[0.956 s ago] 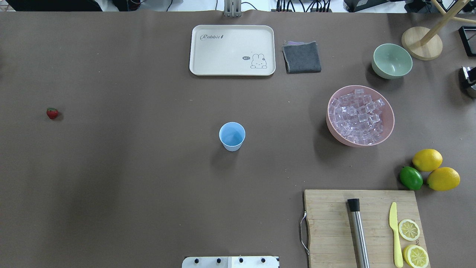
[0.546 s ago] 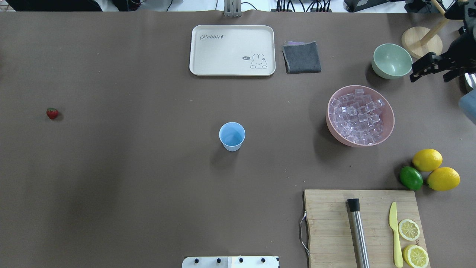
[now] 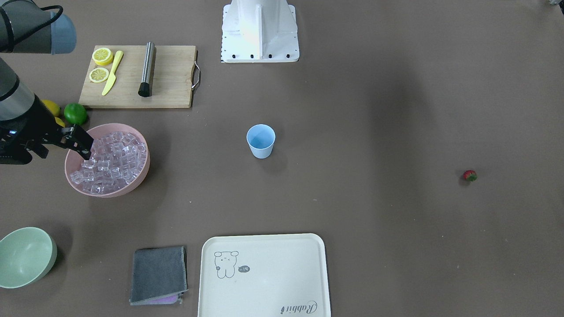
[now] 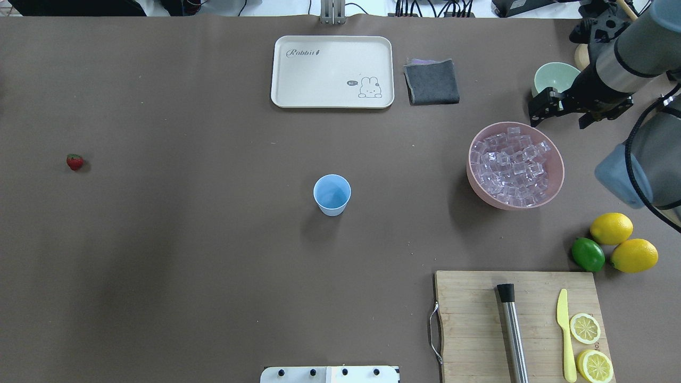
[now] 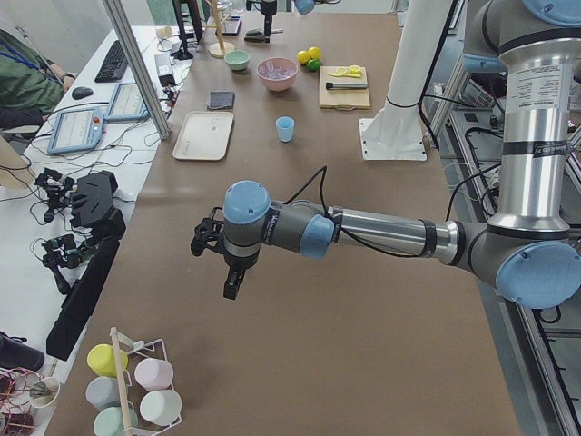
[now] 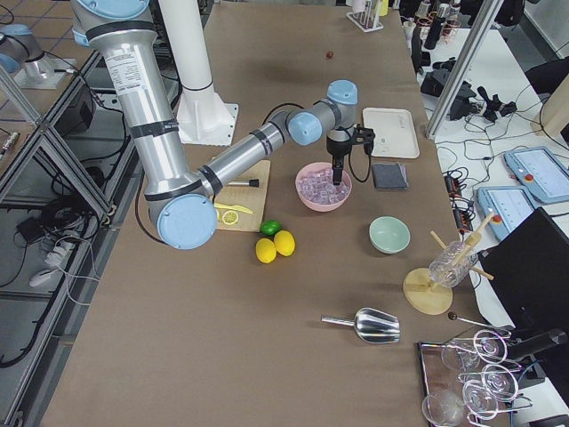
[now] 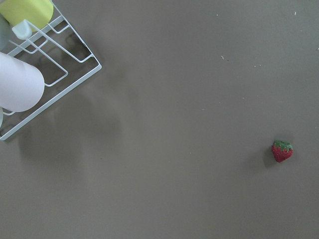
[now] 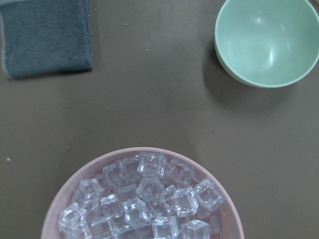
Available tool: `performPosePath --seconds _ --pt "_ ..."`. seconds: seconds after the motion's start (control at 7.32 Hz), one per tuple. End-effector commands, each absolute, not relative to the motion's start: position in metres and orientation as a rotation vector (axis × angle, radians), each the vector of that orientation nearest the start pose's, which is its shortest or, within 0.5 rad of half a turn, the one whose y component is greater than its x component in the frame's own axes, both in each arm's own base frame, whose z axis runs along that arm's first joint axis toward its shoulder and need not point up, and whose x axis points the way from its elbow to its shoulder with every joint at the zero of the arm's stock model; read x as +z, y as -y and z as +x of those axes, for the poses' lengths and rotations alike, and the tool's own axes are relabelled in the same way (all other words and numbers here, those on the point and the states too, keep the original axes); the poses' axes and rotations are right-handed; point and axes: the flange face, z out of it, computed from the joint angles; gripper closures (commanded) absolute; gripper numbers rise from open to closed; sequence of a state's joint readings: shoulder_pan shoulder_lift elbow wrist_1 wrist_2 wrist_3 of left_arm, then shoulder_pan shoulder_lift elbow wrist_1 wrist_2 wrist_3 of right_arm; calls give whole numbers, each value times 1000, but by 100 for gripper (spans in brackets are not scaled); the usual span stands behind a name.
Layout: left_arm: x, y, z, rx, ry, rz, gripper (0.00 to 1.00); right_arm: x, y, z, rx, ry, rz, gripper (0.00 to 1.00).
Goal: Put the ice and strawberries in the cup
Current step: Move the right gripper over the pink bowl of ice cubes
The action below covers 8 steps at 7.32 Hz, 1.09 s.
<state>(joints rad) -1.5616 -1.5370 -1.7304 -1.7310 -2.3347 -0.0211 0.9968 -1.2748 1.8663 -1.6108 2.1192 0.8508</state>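
Light-blue cup [image 4: 332,194] — tapered, plain, upright; ice [image 4: 513,167] — clear glassy cubes.

A light-blue cup [image 4: 332,194], a red, green-capped strawberry [image 4: 74,161], clear pink-tinted ice [image 4: 513,166] in a pink bowl [image 4: 477,189] and a cream, rabbit-printed tray [image 4: 319,74] on a brown table [image 4: 186,239].

Only delta is my right arm [image 4: 620,61]. One second back it was out of the overhead shot. Half a second back my right gripper [image 4: 537,110] was just coming in at the right edge, beside the wooden stand base [image 4: 581,53]. It has now moved inward to the pink bowl [image 4: 559,159] rim, on the side toward the pale green bowl [image 4: 553,80]. Forearm now covers part of that green bowl and most of the stand base. Elbow [image 4: 620,170] has come in at the right edge, beside the pink bowl.
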Motion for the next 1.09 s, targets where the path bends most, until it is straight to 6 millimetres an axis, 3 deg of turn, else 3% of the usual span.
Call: performPosePath --seconds 0.0,0.27,0.68,0.96 --pt "580 491 -60 99 -762 260 2 370 517 -294 130 762 85 0" --pt "583 491 -60 96 -761 254 2 375 509 -318 188 726 95 0" --pt "584 491 -60 97 -761 254 2 403 516 -301 372 686 26 0" --pt "581 491 -60 99 -761 258 2 401 526 -287 527 675 32 0"
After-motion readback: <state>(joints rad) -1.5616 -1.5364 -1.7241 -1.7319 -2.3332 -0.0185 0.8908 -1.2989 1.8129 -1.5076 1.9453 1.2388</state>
